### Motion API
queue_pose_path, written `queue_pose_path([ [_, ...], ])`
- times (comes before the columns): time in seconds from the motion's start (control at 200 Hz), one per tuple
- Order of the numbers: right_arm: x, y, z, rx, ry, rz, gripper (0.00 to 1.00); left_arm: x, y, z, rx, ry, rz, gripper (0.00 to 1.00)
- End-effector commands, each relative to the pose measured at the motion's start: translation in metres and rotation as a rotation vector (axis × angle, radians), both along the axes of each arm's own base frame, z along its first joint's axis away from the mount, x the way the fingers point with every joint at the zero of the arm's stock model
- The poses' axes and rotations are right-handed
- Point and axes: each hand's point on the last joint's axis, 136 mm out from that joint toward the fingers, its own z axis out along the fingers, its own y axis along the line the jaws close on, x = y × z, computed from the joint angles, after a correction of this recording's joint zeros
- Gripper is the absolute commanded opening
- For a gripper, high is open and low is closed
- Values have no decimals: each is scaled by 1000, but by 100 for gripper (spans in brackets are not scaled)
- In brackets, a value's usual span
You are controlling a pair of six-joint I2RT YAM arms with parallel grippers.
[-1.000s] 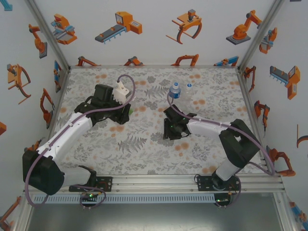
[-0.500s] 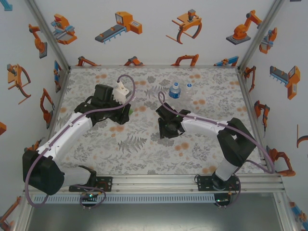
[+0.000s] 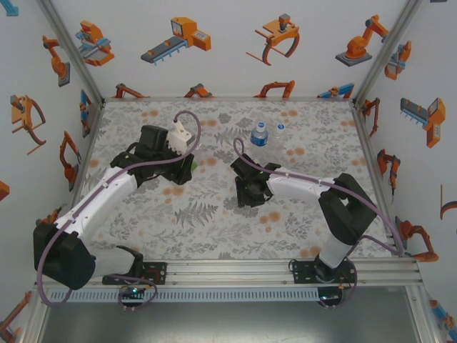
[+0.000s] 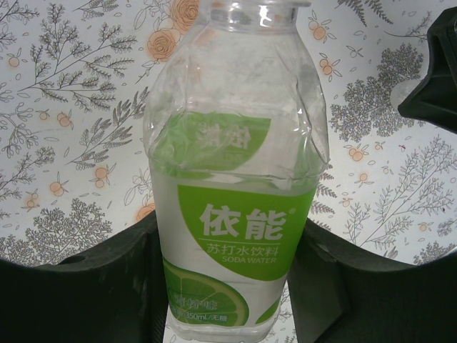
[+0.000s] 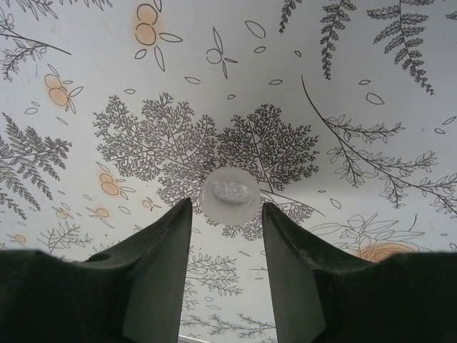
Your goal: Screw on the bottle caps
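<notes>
My left gripper (image 4: 227,232) is shut on the lower body of the green-label bottle (image 4: 235,171), a black finger pressed on each side; its neck runs off the top edge. From above, the left gripper (image 3: 184,161) is left of centre, a green sliver of the bottle (image 3: 194,164) beside it. My right gripper (image 5: 227,206) points down at the table, jaws narrowly apart. A whitish bottle cap (image 5: 229,194) lies at the fingertips with a thin gap on each side. From above, the right gripper (image 3: 250,194) is at mid-table. The blue-label bottle (image 3: 260,133) stands upright farther back.
A clear bottle with a blue cap (image 3: 280,127) stands on the floral table cover (image 3: 214,229) just right of the blue-label bottle. Part of the right arm shows as a black shape (image 4: 432,71) beyond the green-label bottle. Printed walls enclose the table on three sides.
The right arm's wrist has shifted a little to the left, toward the left gripper. The left arm and its bottle have not moved.
</notes>
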Motion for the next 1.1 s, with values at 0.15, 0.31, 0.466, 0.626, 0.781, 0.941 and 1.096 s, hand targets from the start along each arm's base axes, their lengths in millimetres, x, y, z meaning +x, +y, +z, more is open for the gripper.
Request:
queue_pose_path([
  [0.15, 4, 6, 16, 2, -30, 24, 42, 2, -3, 9, -14, -8, -23, 3],
  [0.31, 2, 9, 11, 7, -17, 26, 41, 2, -3, 9, -13, -8, -23, 3],
  [0.466, 1, 8, 6, 1, -9, 25, 42, 1, -3, 9, -12, -8, -23, 3],
  [0.626, -1, 6, 0, -12, 8, 24, 44, 1, -3, 8, -12, -6, -23, 3],
  [0.781, -2, 6, -4, -15, 12, 24, 44, 1, -3, 8, -10, -6, -22, 3],
  [0.941, -3, 5, -9, -19, 19, 23, 44, 1, -3, 8, -10, -5, -22, 3],
  [1.096, -4, 6, -15, -13, 30, 22, 43, 1, -3, 8, -9, -5, -22, 3],
])
